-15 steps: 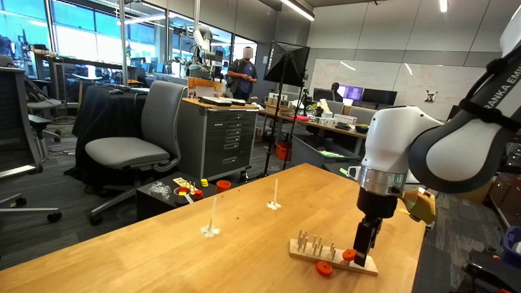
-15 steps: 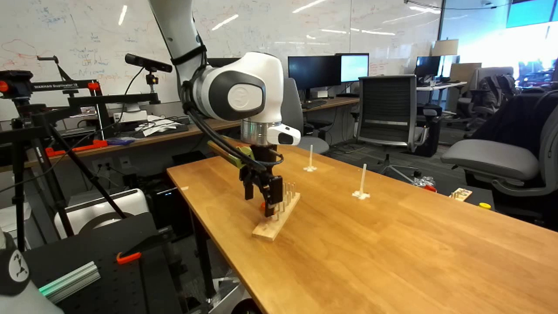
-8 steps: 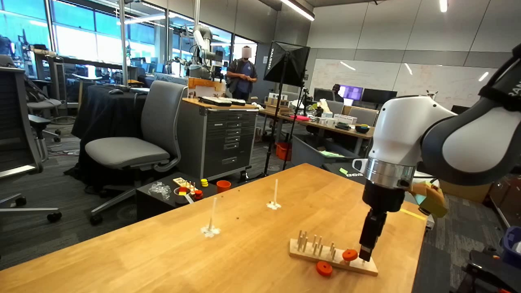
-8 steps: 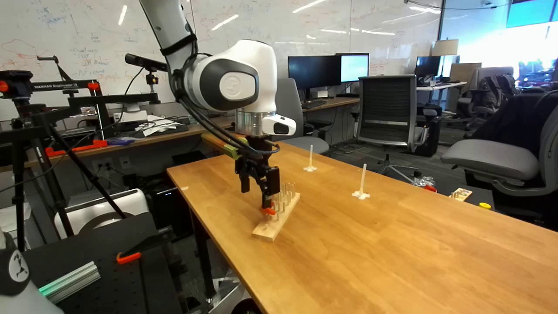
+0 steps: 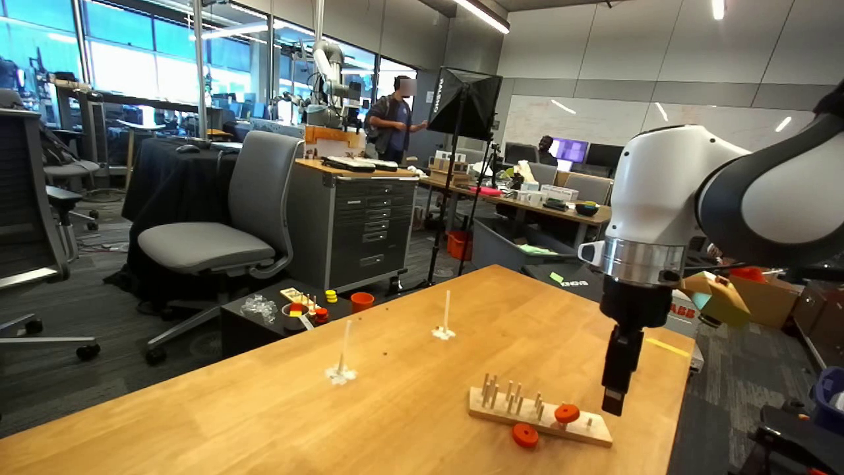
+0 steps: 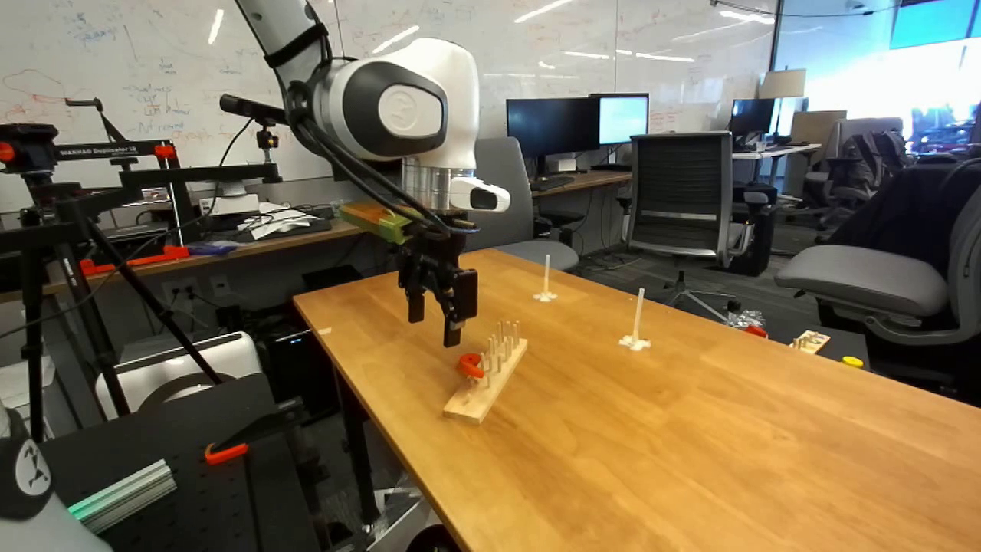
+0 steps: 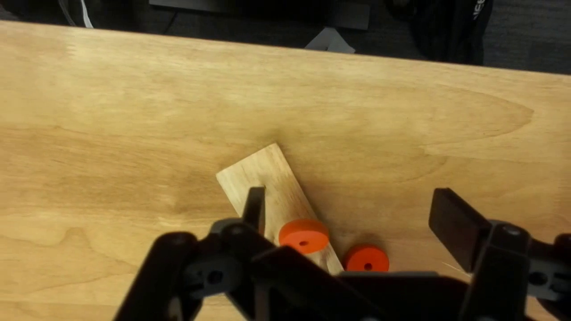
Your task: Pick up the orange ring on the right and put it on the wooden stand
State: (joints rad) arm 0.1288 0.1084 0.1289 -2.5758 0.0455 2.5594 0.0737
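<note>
My gripper hangs above the table, pointing down. Wrist view: fingers spread well apart; I read it as unclosed. In both exterior views it is clear of the orange ring. That ring is on the wooden stand, tilted, toward the end nearer the gripper; I can't tell whether a peg runs through it. Taller pegs stand upright farther along. Second ring lies just beside the stand's long edge. Two whitish posts stand well apart.
</note>
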